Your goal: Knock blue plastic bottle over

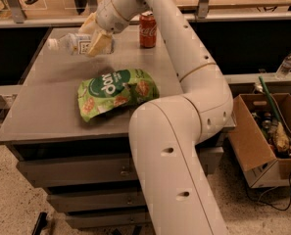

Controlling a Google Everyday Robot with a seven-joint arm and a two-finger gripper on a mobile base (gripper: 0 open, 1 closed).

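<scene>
The blue plastic bottle [71,43], clear with a white cap and a white-and-blue label, is held on its side above the back left of the grey table [42,106], cap pointing left. My gripper [88,41] is at the bottle's base end. Its tan fingers [100,43] are closed on the bottle, one above it and one in front of it, covering part of the label. The white arm reaches in from the lower right across the table.
A red cola can [147,29] stands upright behind the arm at the back of the table. A green snack bag [116,92] lies at mid-table. A cardboard box [262,146] of clutter sits on the floor at the right, with a small clear bottle [287,65] beyond it.
</scene>
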